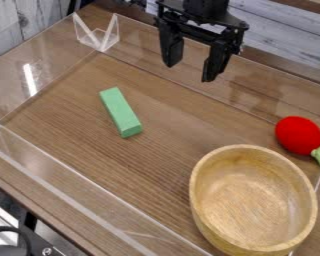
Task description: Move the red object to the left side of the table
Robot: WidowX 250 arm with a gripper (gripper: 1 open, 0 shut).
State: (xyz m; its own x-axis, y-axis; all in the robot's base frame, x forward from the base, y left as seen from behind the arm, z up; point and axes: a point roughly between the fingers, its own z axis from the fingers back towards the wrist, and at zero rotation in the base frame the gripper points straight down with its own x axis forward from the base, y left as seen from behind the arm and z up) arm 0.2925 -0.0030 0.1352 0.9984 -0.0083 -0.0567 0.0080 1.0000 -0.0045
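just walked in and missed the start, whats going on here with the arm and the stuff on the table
A single robot arm hangs over the far part of the table, its gripper open, pointing down and holding nothing. The red object sits untouched near the right edge, just beyond the wooden bowl, which is empty. A green block lies alone toward the left. The red object has not yet been picked up or shifted left.

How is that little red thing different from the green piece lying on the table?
The red object is round like a ball; the green block is a long flat-sided bar. The red object sits at the right edge, close to the wooden bowl; the green block lies alone toward the left. Both rest on the table, untouched by the open gripper.
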